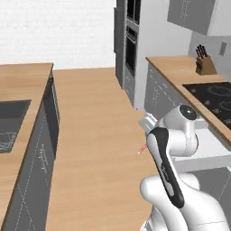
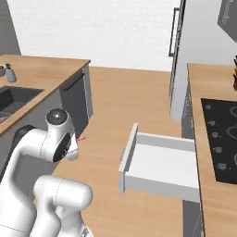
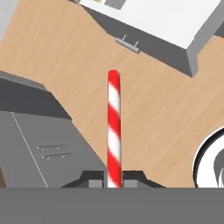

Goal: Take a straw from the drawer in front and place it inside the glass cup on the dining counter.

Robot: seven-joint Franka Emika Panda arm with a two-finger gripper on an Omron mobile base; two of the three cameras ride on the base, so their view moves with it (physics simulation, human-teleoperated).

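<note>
My gripper (image 3: 113,179) is shut on the straw (image 3: 113,127), a thin stick with red and white stripes that points straight out from between the fingertips, above the wood floor. The straw's tip shows as a small red mark beside the arm (image 1: 142,149) and again left of the drawer (image 2: 82,138). The light-grey drawer (image 2: 157,162) with its white inside stands pulled out on the right (image 1: 205,153) and crosses the top of the hand view (image 3: 175,22). The dining counter (image 2: 41,69) with its inset sink runs along the left (image 1: 22,76). The glass cup is out of view.
A black cooktop (image 2: 222,134) lies in the wood counter on the right, with a knife block (image 1: 205,63) further back. Small shakers (image 2: 7,71) stand at the far end of the dining counter. Grey island cabinet fronts (image 3: 39,135) are close on the left, and an open wood-floor aisle (image 1: 94,117) runs between the counters.
</note>
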